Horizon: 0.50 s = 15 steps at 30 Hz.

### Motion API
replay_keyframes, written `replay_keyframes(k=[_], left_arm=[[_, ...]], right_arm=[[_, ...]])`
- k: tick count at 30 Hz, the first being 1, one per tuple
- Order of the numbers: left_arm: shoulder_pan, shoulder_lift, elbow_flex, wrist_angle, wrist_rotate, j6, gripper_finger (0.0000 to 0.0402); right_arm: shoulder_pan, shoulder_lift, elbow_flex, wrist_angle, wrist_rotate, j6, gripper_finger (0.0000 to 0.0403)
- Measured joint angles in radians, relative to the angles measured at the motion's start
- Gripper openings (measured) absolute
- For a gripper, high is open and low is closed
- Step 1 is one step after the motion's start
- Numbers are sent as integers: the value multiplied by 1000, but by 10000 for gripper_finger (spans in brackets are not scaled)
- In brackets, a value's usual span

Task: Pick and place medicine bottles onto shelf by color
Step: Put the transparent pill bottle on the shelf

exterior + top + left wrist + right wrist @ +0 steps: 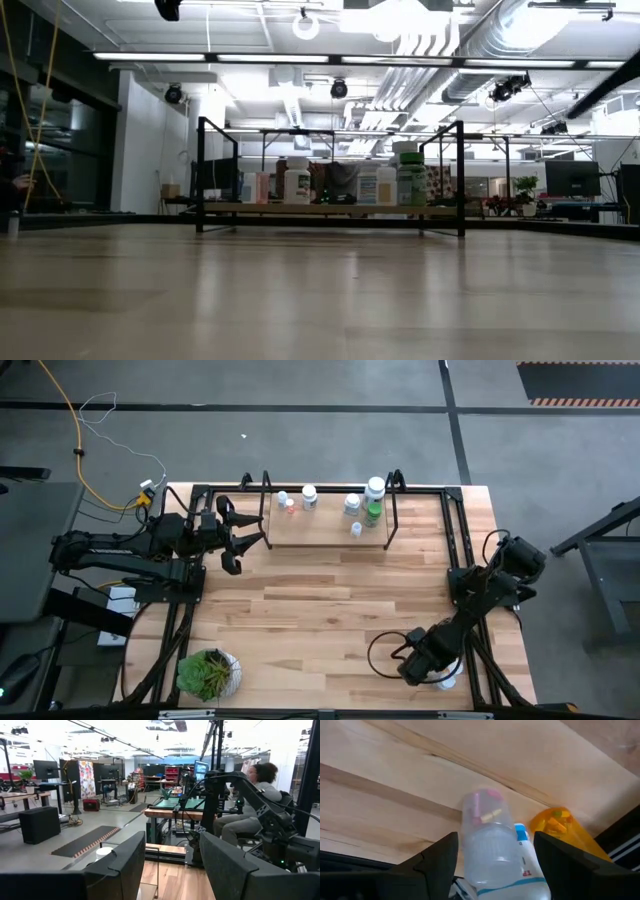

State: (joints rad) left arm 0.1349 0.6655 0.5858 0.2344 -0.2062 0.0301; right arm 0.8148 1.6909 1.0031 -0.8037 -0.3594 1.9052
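The shelf [330, 525] stands at the table's far middle, and several medicine bottles stand upright on its board, among them a white one [309, 497] and a green one [373, 513]. The low view shows the shelf [330, 208] with the green bottle [411, 180] on it. My right gripper [418, 665] points down at the near right corner, open. Its fingers stand on either side of a pale see-through bottle [487, 845], apart from it. An orange bottle [559, 826] is beside that one. My left gripper [240, 545] hovers open left of the shelf with nothing between its fingers.
A potted plant [208, 672] stands at the near left corner. Black frame rails [455, 530] run along the table's sides. Bare tabletop [330, 610] lies between the shelf and the near edge. A person [252, 795] sits beyond the table.
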Motion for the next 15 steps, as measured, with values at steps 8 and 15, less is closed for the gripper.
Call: replay_keyframes(k=[8, 15], left_arm=[[0, 0, 0, 0, -9, 0, 179], [0, 0, 0, 0, -15, 0, 179]], right_arm=[[6, 0, 0, -8, 4, 15, 252], [4, 0, 0, 0, 1, 7, 212]])
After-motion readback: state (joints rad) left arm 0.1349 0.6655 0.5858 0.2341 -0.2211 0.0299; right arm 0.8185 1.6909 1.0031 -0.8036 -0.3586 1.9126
